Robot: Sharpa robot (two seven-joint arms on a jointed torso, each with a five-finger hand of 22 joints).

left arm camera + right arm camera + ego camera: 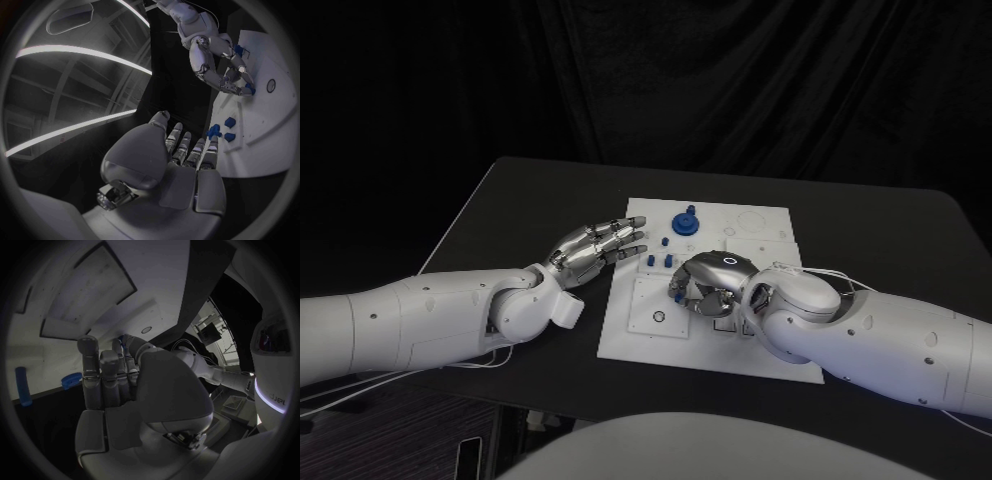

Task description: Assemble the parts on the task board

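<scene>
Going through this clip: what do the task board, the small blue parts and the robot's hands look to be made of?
Task board: flat white plate with a matte face and thin printed outlines, probably plastic or painted sheet.
Blue parts: solid, evenly coloured pieces, likely moulded or printed plastic.
Left hand and right hand: silvery with soft highlights, either metal or metallic-finished plastic.

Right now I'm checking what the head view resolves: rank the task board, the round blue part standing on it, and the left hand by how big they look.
1. task board
2. left hand
3. round blue part
</scene>
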